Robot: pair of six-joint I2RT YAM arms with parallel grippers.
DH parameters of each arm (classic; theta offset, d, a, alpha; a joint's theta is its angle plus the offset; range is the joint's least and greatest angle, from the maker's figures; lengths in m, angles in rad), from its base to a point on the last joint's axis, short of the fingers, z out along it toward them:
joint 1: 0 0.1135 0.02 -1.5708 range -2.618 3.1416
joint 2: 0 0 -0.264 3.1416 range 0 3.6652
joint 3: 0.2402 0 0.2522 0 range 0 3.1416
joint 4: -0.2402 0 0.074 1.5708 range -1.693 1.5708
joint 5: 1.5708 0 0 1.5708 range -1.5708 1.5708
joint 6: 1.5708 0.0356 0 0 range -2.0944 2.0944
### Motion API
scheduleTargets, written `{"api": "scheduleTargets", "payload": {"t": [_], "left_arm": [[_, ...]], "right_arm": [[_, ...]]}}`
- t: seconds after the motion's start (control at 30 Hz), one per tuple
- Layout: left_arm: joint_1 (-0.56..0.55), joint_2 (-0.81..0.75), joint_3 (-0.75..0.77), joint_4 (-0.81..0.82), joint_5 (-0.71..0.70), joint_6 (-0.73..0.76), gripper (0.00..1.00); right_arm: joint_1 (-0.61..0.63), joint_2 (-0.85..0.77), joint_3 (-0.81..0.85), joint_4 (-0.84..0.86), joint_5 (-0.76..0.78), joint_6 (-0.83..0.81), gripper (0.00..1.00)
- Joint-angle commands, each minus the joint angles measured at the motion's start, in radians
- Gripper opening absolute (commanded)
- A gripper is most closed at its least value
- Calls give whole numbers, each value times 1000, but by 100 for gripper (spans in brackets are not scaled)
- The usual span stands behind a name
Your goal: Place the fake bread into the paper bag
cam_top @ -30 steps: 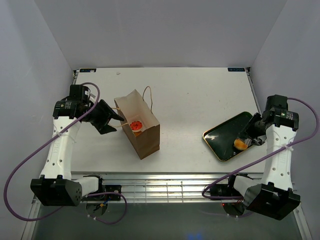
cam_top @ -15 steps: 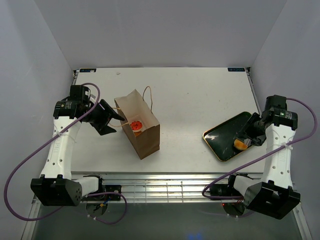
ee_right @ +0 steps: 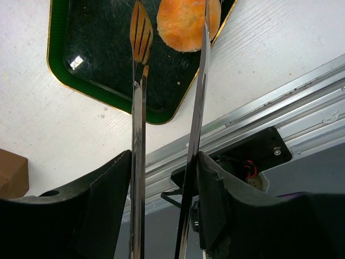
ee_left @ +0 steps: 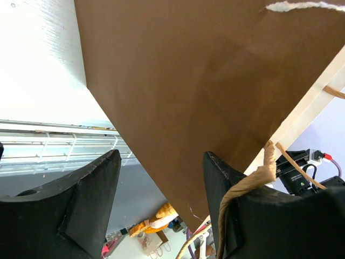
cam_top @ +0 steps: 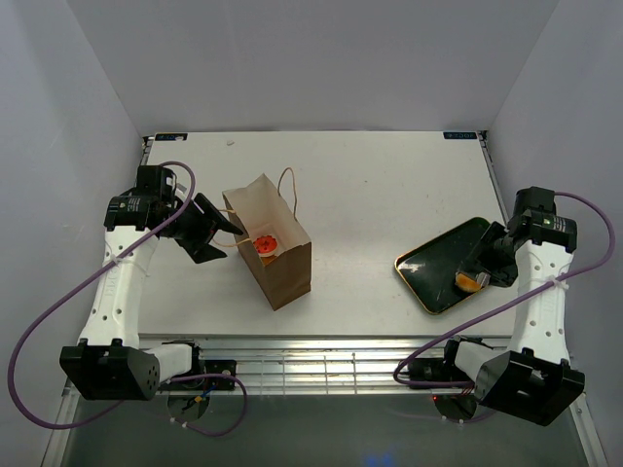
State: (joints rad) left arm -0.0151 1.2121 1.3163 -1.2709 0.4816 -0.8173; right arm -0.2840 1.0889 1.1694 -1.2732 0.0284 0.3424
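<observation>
The brown paper bag (cam_top: 282, 268) stands upright left of centre, mouth open. A red-frosted donut (cam_top: 267, 243) lies inside it. My left gripper (cam_top: 219, 232) is at the bag's left top corner. In the left wrist view it (ee_left: 161, 162) is open, the bag wall (ee_left: 205, 81) reaches down between its fingers, and a cord handle (ee_left: 253, 178) drapes over the right finger. A round golden bun (cam_top: 468, 282) sits on the green tray (cam_top: 428, 263). My right gripper (ee_right: 164, 162) is part open, holding metal tongs (ee_right: 141, 35), whose spread tips flank the bun (ee_right: 186, 21).
The tray (ee_right: 97, 54) has a gold rim and lies near the table's front right edge, close to the metal rail (ee_right: 280, 102). The bag's far cord handle (cam_top: 288, 185) sticks up behind it.
The tongs' tips have spread wider around the bun as my right gripper loosened. The left gripper opened slightly at the bag's rim. The bag and the bun stayed put.
</observation>
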Motion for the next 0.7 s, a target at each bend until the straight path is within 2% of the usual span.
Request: {"api": "scheduleTargets", "payload": {"t": [0.0,0.67], "left_arm": [[6,-8,-8,18,5,-3,73],[7,-13,-14,25,6,-13,73]], "right_arm": [[-4,-4,-2,23,21,-20,57],[-4,17,-5,29,33,-26,59]]}}
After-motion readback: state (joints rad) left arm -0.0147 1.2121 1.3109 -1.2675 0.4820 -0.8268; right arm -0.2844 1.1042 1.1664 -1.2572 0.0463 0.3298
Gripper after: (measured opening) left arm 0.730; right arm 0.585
